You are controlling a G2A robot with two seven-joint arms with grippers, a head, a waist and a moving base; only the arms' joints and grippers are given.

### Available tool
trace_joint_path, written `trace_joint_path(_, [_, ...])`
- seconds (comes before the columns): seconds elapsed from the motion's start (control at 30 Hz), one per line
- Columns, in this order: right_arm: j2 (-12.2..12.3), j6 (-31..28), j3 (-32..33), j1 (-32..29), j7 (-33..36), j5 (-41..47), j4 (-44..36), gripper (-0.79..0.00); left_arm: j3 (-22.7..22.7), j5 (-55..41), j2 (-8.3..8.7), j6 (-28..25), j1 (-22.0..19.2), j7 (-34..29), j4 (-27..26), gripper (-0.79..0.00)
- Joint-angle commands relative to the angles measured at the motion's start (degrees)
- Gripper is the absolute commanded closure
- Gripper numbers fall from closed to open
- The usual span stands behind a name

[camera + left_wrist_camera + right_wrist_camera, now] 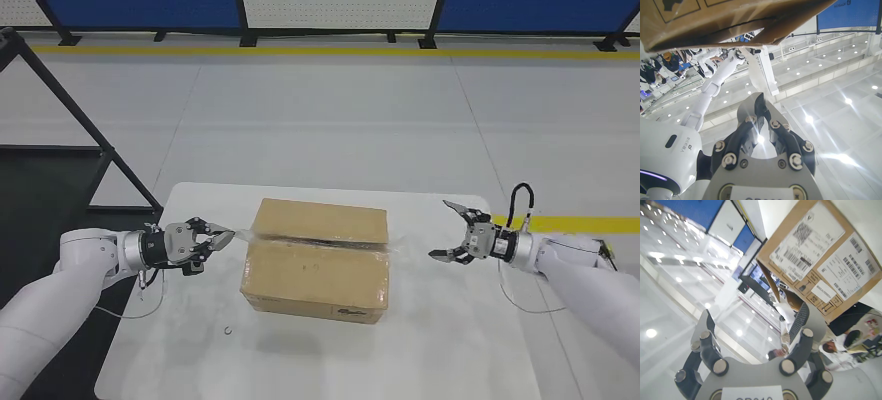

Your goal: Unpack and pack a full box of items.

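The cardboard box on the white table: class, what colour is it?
Light brown; the cardboard box shows best in the top view.

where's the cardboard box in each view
top view: cardboard box on the table, between left tool and right tool.
left wrist view: close ahead of the left tool, which pinches its tape strip.
right wrist view: beyond the open right tool, labelled end facing the camera.
shared landmark: blue wall panels.

One box [315, 275]; one table [450, 330]; one tape strip [300, 240].

box [316, 262] on table [440, 335], between left gripper [225, 238], right gripper [440, 230]
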Motion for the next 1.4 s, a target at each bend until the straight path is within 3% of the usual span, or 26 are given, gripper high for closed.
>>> trace_joint_path(0.0, [0.1,0.3,0.2,-0.1,2.3,-0.4,1.2,-0.785,0.0,0.0,-0.01,0.0,0.0,0.0,0.0,0.0])
trace_joint_path(0.33, [0.0,0.6,0.2,-0.8,0.8,-0.7,0.2,-0.785,0.0,0.0,-0.01,0.0,0.0,0.0,0.0,0.0])
trace_joint_path(0.47, [-0.3,-5.1,-0.3,-0.1,-3.9,-11.8,-3.7,-0.785,0.0,0.0,-0.01,0.0,0.0,0.0,0.0,0.0])
trace_joint_path(0.57, [-0.1,-15.5,1.8,-1.9,1.7,-12.1,-3.9,-0.785,0.0,0.0,-0.01,0.0,0.0,0.0,0.0,0.0])
trace_joint_path(0.73, [0.1,-30.8,5.0,-5.0,4.2,-13.7,-2.5,-0.785,0.0,0.0,-0.01,0.0,0.0,0.0,0.0,0.0])
trace_joint_path(0.83, [0.1,-36.4,6.8,-7.1,8.1,-13.0,-2.4,-0.785,0.0,0.0,-0.01,0.0,0.0,0.0,0.0,0.0])
trace_joint_path(1.03, [-0.6,-43.3,9.4,-9.2,4.3,-15.2,-2.3,-0.785,0.0,0.0,-0.01,0.0,0.0,0.0,0.0,0.0])
trace_joint_path(1.37, [-0.6,-43.4,9.6,-9.4,3.6,-15.8,-2.3,-0.785,0.0,0.0,-0.01,0.0,0.0,0.0,0.0,0.0])
